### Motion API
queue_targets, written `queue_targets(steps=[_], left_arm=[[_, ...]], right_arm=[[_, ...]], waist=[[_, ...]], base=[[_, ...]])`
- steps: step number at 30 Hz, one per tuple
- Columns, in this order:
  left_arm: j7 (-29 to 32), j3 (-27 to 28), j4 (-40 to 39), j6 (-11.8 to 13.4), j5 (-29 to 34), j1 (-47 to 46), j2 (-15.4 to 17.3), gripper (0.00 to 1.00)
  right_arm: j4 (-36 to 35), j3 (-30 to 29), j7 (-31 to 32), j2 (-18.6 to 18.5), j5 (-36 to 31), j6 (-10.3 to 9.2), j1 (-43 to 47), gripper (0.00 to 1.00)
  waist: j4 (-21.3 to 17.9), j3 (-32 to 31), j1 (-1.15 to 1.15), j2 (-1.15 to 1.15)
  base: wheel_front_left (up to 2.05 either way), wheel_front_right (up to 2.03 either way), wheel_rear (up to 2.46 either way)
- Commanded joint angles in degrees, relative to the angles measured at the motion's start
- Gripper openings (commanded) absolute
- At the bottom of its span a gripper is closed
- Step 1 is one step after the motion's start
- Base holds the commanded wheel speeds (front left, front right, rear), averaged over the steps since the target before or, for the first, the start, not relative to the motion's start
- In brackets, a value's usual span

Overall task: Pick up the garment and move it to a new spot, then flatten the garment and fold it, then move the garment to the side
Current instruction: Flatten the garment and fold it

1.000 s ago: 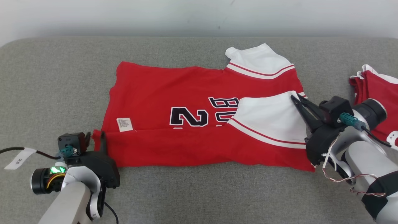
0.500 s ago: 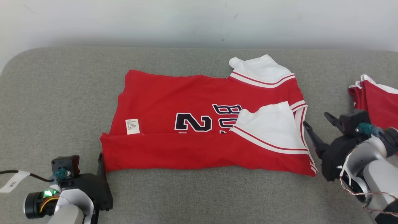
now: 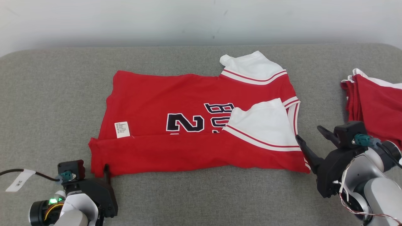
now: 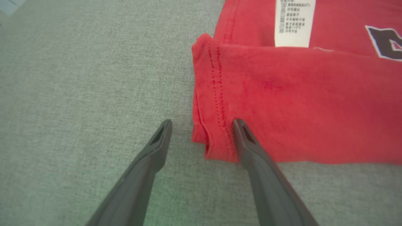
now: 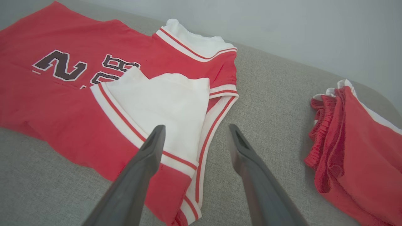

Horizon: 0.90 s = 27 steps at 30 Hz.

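Head view: red jersey [image 3: 194, 125] lies spread at the centre of the grey surface [image 3: 47, 94], near edge folded over, one white sleeve [image 3: 263, 125] laid across the lettering. Left gripper [image 4: 201, 121], at the jersey's 7 o'clock, is spread wide astride the hem corner, one finger [image 4: 251, 147] over cloth, clamping nothing. Right gripper [image 3: 307, 132], at 4 o'clock, is spread and empty, just beside the collar end. Second red pile [image 3: 373, 100] lies at 3 o'clock, apart.

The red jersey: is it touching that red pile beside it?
Apart. The head view shows a strip of bare grey surface between the jersey and the red pile.
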Motion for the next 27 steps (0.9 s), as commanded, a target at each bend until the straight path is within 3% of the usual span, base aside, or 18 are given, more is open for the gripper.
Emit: queue_targets(steps=[1,3,4,5,7,16,27], left_arm=[[0.79,-0.28,0.24,0.28,-0.3,1.38,0.05,1.0],[1.27,-0.44,0.23,0.25,-0.56,1.63,0.01,1.0],[1.57,-0.58,0.28,0.08,-0.75,1.76,-0.07,0.95],[1.65,-0.64,0.27,0.03,-0.8,1.83,-0.1,0.39],[1.43,-0.73,0.22,0.01,-0.81,1.96,-0.11,0.0],[0.07,-0.99,0.04,-0.23,-1.5,2.95,-1.25,0.0],[-1.26,-1.52,0.69,-0.98,-1.51,1.68,-1.56,0.0]], right_arm=[[-0.61,-0.73,0.87,0.57,-0.73,-0.15,1.36,1.0],[-0.76,-1.86,2.43,1.37,-0.98,-0.15,2.27,1.0],[-0.85,-2.07,3.45,1.7,-1.25,-0.15,2.97,1.0],[-0.83,-2.59,4.45,2.33,-1.33,-0.15,3.33,1.0],[-0.81,-3.3,6.09,3.42,-1.47,-0.15,3.7,1.0],[1.86,-8.08,11.33,10.05,-5.35,-0.15,3.12,1.0],[3.49,-11.31,16.61,14.38,-9.45,-0.15,4.49,1.0]], waist=[[-0.18,0.3,0.0,0.01],[-0.27,0.51,0.0,0.01],[-0.32,0.61,0.0,0.01],[-0.4,0.75,0.0,0.01],[-0.67,1.11,0.0,0.01],[-0.71,2.35,0.0,0.01],[-0.07,2.86,0.0,0.01]], base=[[0.0,0.0,0.0],[0.0,0.0,0.0],[0.0,0.0,0.0],[0.0,0.0,0.0],[0.0,0.0,0.0],[0.0,0.0,0.0],[0.0,0.0,0.0]])
